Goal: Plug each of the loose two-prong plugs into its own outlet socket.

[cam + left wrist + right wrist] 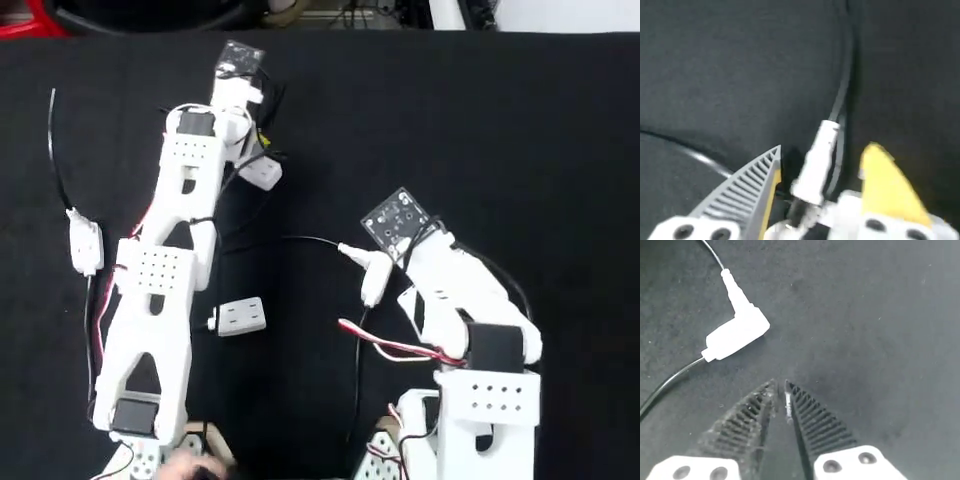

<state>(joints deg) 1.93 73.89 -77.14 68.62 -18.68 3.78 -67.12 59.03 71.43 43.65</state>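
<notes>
Black cloth covers the table [520, 120].

Left gripper [825, 149]: positioned toward the far edge, left of centre. Jaws stand wide apart. A straight plug [815, 165], white with a black cable, lies in the gap; contact with either finger cannot be confirmed.

Right gripper [781, 385]: positioned near the table's middle, right of centre. Fingertips are drawn together, almost touching, with nothing between them. A white socket with a plug [737, 332] seated in it lies flat on the cloth just ahead of the tips and apart from them, its cable trailing toward the near edge.

Sockets: one socket [240, 316] lies between the two arms, nearer the near edge. A left socket [85, 245] lies by the left edge, cabled. The plug by the right gripper is seated in a socket.
</notes>
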